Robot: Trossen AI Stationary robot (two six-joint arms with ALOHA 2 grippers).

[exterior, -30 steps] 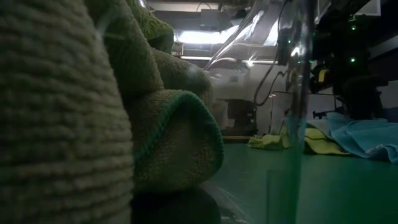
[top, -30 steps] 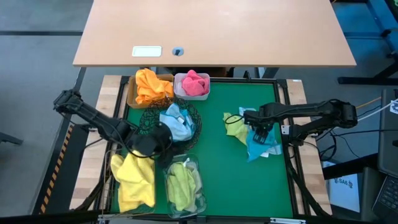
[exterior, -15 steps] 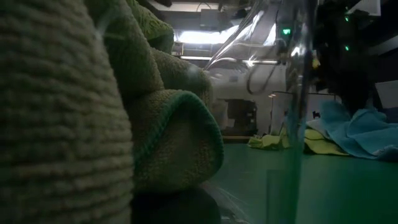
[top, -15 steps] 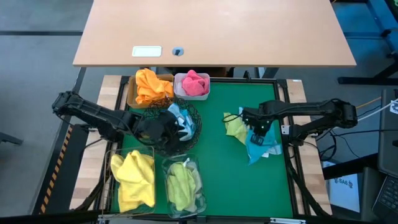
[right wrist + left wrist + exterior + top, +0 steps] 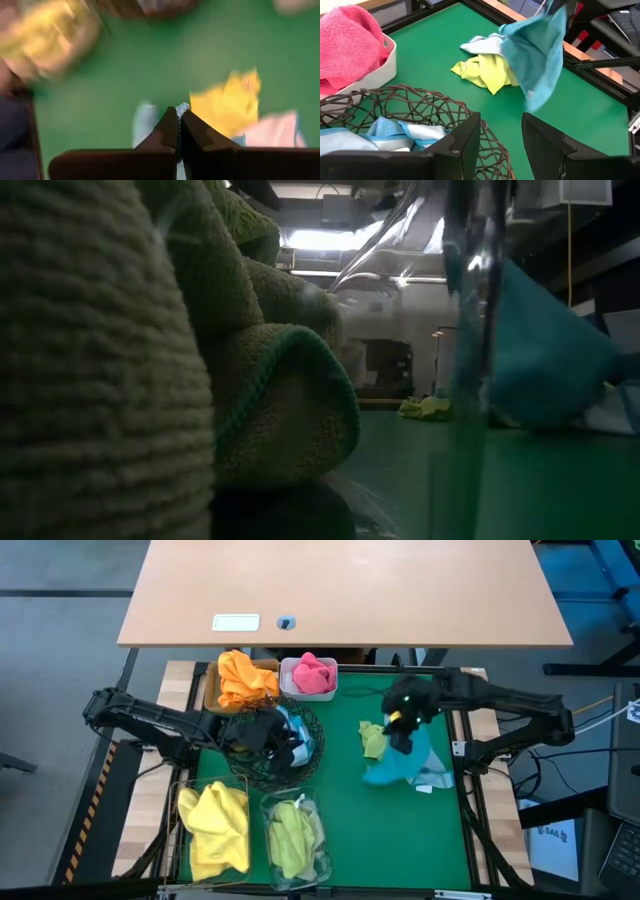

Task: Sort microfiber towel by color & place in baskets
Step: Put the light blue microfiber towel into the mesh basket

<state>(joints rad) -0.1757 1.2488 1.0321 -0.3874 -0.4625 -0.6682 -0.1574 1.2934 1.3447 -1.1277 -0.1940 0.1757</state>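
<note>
Aloft, teal towel (image 5: 400,762) in right gripper (image 5: 400,736)

end effector (image 5: 178,131) pinching pale cloth edge (image 5: 182,108), green mat (image 5: 125,80)

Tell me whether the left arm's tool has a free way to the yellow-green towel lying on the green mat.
Probably yes. The left tool is open over the black wire bowl, and bare mat lies between it and the yellow-green towel. Only the teal towel hanging from the right tool crowds it.
</note>
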